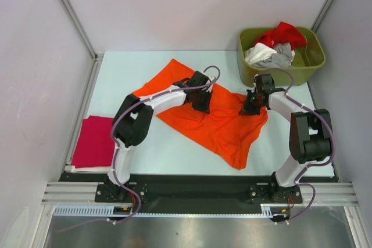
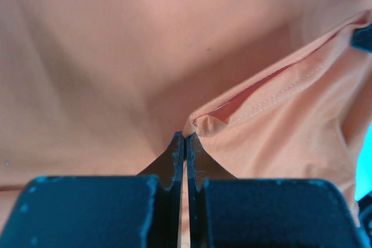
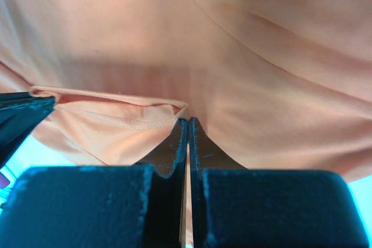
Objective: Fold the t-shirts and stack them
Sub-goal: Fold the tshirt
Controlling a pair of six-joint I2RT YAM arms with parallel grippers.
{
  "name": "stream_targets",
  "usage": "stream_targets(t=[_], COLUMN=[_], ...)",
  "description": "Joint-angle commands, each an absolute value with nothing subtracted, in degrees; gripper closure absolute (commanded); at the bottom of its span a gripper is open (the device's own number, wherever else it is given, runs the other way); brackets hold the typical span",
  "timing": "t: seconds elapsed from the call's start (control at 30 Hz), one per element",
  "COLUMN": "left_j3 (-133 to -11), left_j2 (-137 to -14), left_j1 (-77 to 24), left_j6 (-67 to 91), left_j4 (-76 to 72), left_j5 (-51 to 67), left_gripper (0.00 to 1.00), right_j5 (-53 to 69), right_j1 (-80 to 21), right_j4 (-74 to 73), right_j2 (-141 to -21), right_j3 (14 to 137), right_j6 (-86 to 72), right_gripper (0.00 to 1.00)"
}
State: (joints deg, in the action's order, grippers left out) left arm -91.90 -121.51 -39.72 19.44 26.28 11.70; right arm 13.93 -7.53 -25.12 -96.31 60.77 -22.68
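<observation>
A large bright orange t-shirt [image 1: 224,126] lies spread and wrinkled across the middle of the table. My left gripper [image 1: 203,104] is shut on a pinched fold of it [image 2: 200,125] near its upper middle. My right gripper [image 1: 251,107] is shut on the other end of the same hemmed fold. A folded magenta-red t-shirt [image 1: 93,142] lies flat at the left edge of the table. Red [image 1: 285,33], white [image 1: 260,53] and grey [image 1: 282,56] t-shirts are heaped in the bin.
An olive-green plastic bin [image 1: 311,62] stands at the back right corner. Grey walls close in the table on the left, back and right. The arm bases sit on a black rail [image 1: 197,193] at the near edge.
</observation>
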Motion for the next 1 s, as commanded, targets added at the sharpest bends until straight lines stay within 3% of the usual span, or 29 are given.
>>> stream_targets(t=[0.0, 0.2, 0.97], left_j3=[-95.0, -97.0, -100.3], left_j2=[-121.5, -123.4, -125.8], left_j1=[-39.1, -39.1, -38.8], left_j6=[19.2, 18.5, 18.4], left_j4=[26.0, 26.3, 28.0], left_j5=[14.1, 16.2, 16.5], left_gripper=[0.99, 0.95, 0.96], right_j5=[11.1, 11.0, 8.2], right_j1=[-7.2, -6.3, -6.7], right_j4=[-27.9, -27.6, -30.1], right_j2=[-92.9, -91.7, -88.8], right_j3=[60.7, 58.4, 61.5], right_j6=[-23.9, -24.3, -25.8], right_gripper=[1.00, 1.00, 1.00])
